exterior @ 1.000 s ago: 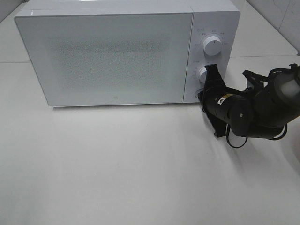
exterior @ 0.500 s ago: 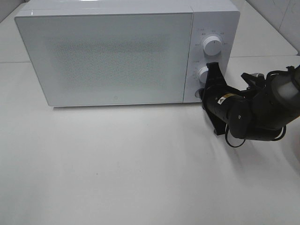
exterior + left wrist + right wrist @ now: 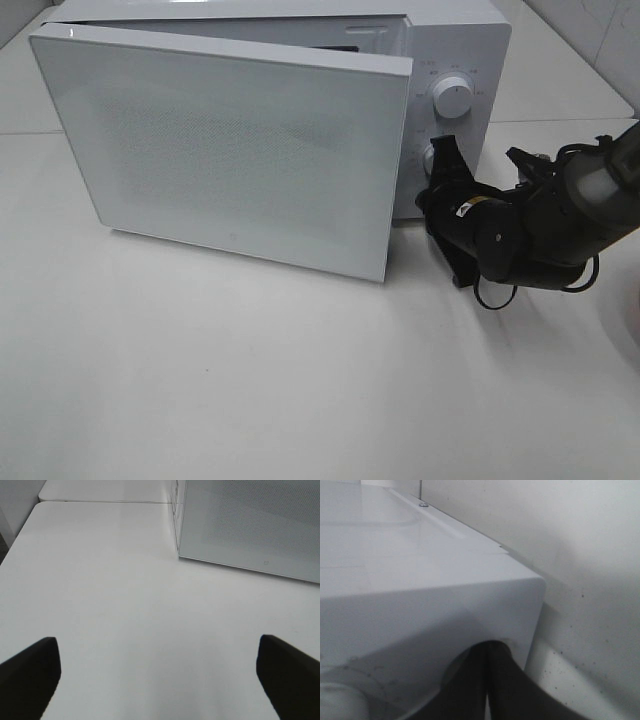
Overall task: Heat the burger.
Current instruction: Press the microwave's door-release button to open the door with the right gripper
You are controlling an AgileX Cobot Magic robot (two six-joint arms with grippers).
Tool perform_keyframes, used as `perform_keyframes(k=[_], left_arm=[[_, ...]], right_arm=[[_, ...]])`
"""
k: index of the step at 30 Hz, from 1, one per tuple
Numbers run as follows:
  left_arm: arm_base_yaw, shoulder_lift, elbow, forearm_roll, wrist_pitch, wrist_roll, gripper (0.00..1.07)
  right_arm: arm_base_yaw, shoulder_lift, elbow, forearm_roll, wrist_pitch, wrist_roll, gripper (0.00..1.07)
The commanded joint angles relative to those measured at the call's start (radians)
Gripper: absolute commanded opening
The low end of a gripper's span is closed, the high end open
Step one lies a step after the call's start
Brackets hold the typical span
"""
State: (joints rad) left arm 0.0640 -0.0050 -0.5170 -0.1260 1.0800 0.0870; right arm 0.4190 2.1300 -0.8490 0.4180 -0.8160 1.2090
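The white microwave (image 3: pixel 455 40) stands at the back of the table, and its door (image 3: pixel 230 150) hangs ajar, swung out at its right edge. My right gripper (image 3: pixel 428 198) is shut, with its tips against the lower end of the control panel, just below the lower knob (image 3: pixel 432 158). In the right wrist view the shut fingers (image 3: pixel 495 680) touch the microwave's corner (image 3: pixel 420 580). My left gripper (image 3: pixel 160 680) is open over bare table, facing the door (image 3: pixel 250 525). The burger is out of view.
The upper knob (image 3: pixel 454 98) is uncovered. The door's free edge (image 3: pixel 395 170) juts out over the white table (image 3: pixel 250 370) beside my right arm (image 3: pixel 540 230). A tiled wall (image 3: pixel 600 30) rises at the back right.
The microwave door, flush shut in the earlier frames, has sprung open at its right edge. My right gripper has pushed slightly in toward the panel's lower end.
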Motion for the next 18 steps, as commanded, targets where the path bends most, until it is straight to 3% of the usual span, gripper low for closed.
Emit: perform_keyframes(k=[1,18], left_arm=[[0.002,-0.016,-0.001,-0.009,-0.009,-0.002,1.02],[0.002,-0.016,-0.001,-0.009,-0.009,-0.002,1.02]], right_arm=[[-0.053,-0.01,-0.123,0.014,-0.41,-0.021,0.0],[-0.034,-0.011,-0.093,0.001,-0.369,0.003,0.0]])
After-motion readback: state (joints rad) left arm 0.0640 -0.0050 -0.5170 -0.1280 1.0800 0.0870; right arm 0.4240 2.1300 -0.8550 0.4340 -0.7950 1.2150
